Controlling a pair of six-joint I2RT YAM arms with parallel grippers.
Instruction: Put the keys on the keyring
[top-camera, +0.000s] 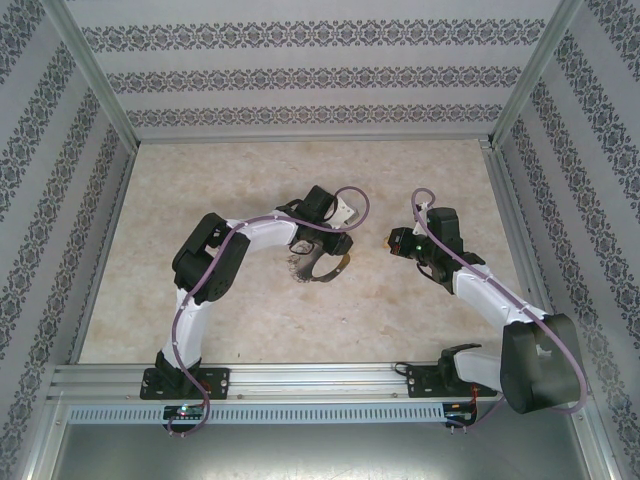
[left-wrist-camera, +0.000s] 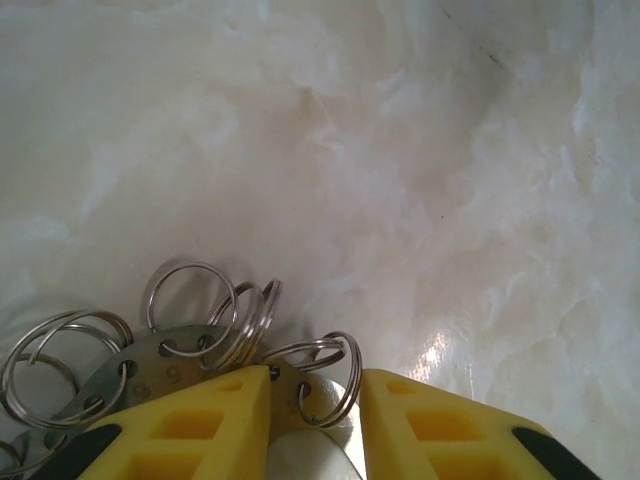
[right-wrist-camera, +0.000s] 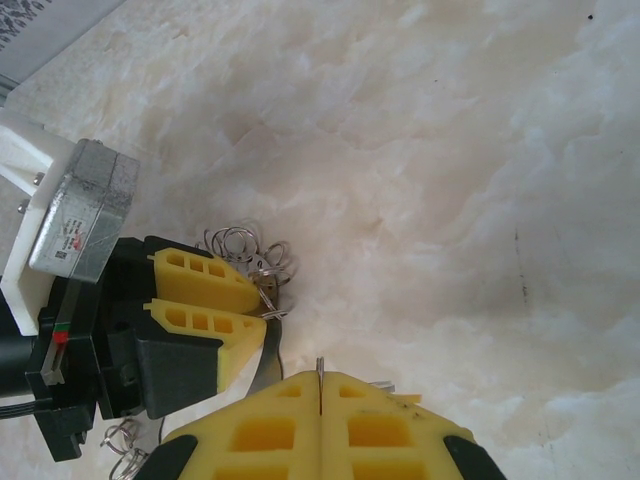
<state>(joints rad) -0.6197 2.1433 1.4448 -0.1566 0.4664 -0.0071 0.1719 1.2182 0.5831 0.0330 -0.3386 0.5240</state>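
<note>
Two tools meet over the desk (top-camera: 250, 320) — the left tool (right-wrist-camera: 262, 300) open around the keyring (top-camera: 318, 268), the right tool (right-wrist-camera: 320, 380) pressed together on the key (right-wrist-camera: 318, 364). I'd ease in slowly, key hole lined with a ring's split — ring held steady.

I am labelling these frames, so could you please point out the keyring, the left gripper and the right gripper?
keyring (left-wrist-camera: 150, 352), left wrist view, on its flat grey band.
left gripper (right-wrist-camera: 262, 303), right wrist view, between its yellow fingertips.
right gripper (right-wrist-camera: 320, 385), right wrist view, on the seam where its fingertips meet.
</note>
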